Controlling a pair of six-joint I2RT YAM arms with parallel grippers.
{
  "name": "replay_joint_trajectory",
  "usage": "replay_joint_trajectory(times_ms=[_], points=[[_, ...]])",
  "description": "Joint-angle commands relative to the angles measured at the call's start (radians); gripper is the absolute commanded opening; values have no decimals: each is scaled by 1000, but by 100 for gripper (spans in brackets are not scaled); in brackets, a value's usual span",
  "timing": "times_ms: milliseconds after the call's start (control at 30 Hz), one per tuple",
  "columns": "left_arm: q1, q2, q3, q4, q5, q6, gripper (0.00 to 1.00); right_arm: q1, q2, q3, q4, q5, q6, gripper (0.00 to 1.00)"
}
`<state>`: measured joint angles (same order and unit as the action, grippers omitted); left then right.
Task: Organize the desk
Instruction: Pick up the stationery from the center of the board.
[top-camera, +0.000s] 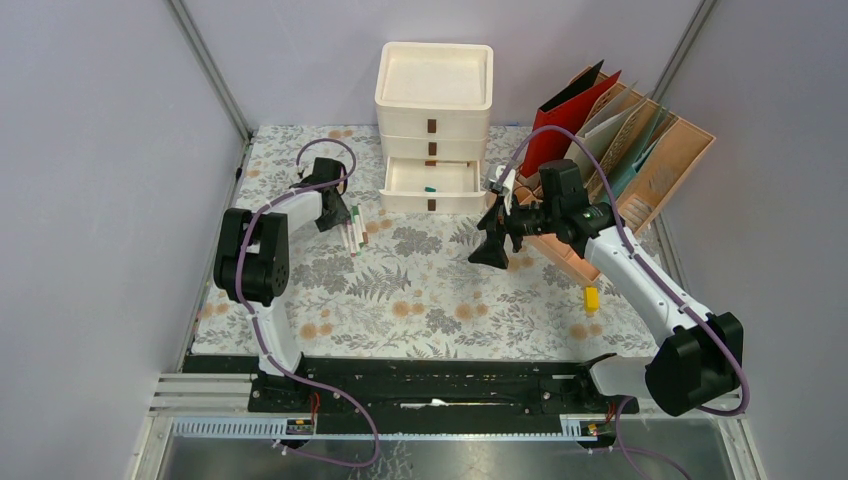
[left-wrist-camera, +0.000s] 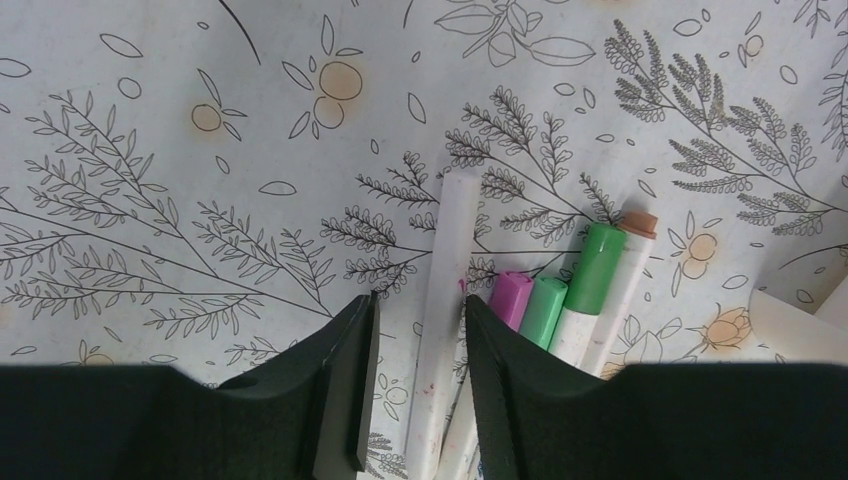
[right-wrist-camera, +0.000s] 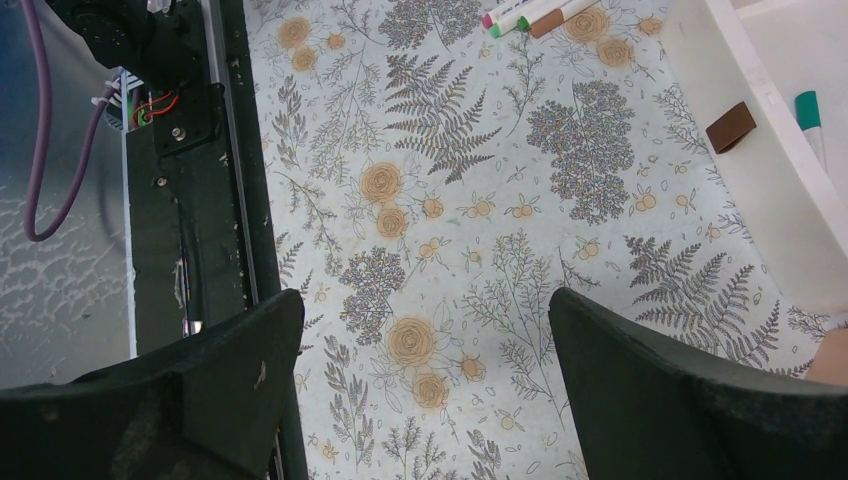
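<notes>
Between the left gripper's (left-wrist-camera: 420, 308) dark fingers (left-wrist-camera: 345, 385) lies a white marker (left-wrist-camera: 445, 290), flat on the desk (left-wrist-camera: 180, 130). The fingers stand fairly narrow on either side of it. The far one looks to be against the marker, while a strip of patterned cloth shows between the marker and the near one, so it is not clamped. Just beside that marker, outside the fingers, lies a bunch of four more: a pink-capped one (left-wrist-camera: 512, 298), a mint-capped one (left-wrist-camera: 545, 305), a green-capped one (left-wrist-camera: 597, 265) and a brown-capped one (left-wrist-camera: 638, 222), side by side and touching. The cloth of the desk lies directly under the fingertips, and from above this hand is low, at the back left of the desk.

Over the middle of the desk, the right gripper (right-wrist-camera: 425, 300) hangs above the cloth with its fingers (right-wrist-camera: 650, 380) spread wide and only ferns and orange flowers between them. Off to one side of it is the white drawer unit (top-camera: 433, 120), whose lowest drawer (top-camera: 430, 178) is pulled out with a teal-tipped pen (top-camera: 430, 188) inside. A tan file rack (top-camera: 655, 165) of folders stands at the back right, and a small yellow thing (top-camera: 591, 298) lies near the right edge.
</notes>
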<state>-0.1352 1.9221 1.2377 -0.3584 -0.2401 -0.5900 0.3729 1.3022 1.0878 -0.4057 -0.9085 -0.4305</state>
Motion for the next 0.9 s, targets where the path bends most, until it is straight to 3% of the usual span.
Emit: replay_joint_trajectory(times_ms=[0, 300, 500, 867], points=[[6, 40, 5, -34, 18, 18, 40, -3, -21, -5, 18, -32, -16, 99], [6, 22, -23, -28, 14, 29, 18, -2, -26, -6, 18, -35, -18, 99], [6, -68, -91, 6, -60, 30, 4, -3, -25, -11, 18, -29, -27, 100], [6, -350, -324, 197, 52, 36, 0, -2, 72, -7, -1, -4, 29, 100]])
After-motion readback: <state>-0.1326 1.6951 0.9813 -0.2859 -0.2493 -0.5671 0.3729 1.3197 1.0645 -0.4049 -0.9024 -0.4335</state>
